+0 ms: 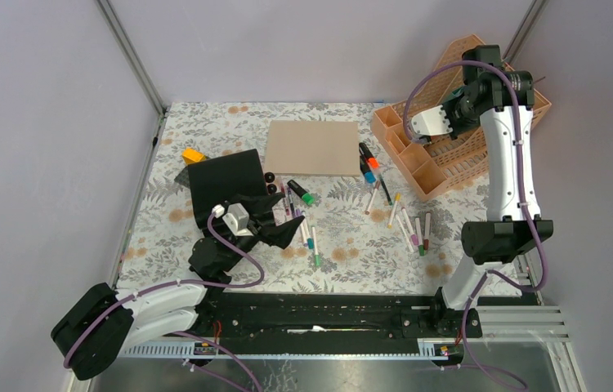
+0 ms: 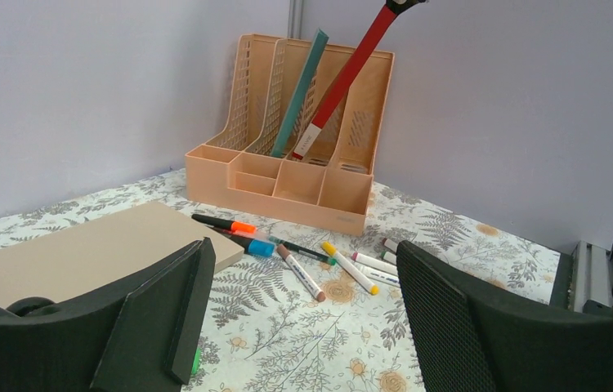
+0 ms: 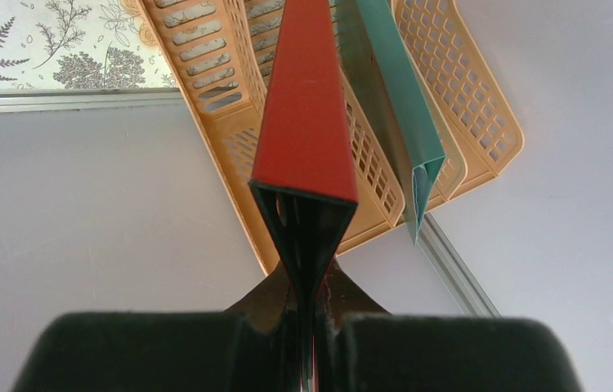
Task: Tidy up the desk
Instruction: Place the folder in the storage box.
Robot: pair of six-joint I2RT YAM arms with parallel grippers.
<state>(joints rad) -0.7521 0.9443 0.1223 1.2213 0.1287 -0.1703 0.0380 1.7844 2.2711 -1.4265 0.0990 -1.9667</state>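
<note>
From above, the tabletop (image 1: 352, 245) in its fern-print cloth fills the middle of the view. The left gripper (image 1: 285, 219) is raised over its near-left part, at the edge of a black folder (image 1: 221, 175). A flat beige board (image 1: 313, 147) lies further back, and a small yellow object (image 1: 194, 154) sits beyond the black folder. Loose markers (image 1: 408, 222) are scattered across the centre and right of the cloth. A peach file organizer (image 1: 418, 163) stands at the far right corner, and the right gripper (image 1: 450, 114) is raised above it.

The left wrist camera shows its own two black fingers (image 2: 483, 327) spread wide, with nothing between them. Beyond them the cloth carries several markers and the corner of the beige board. The organizer stands upright behind these. A teal folder (image 2: 299, 90) leans in one of its slots. A red folder (image 2: 344, 77) stands tilted with its lower end down in the organizer, and its upper end reaches the top of the frame.

The right wrist camera looks down along the red folder. The right gripper's jaws are pinched narrowly on that folder's near edge. The teal folder sits just beside it to the right, inside the organizer's slotted walls. A strip of the tabletop shows at the upper left.
</note>
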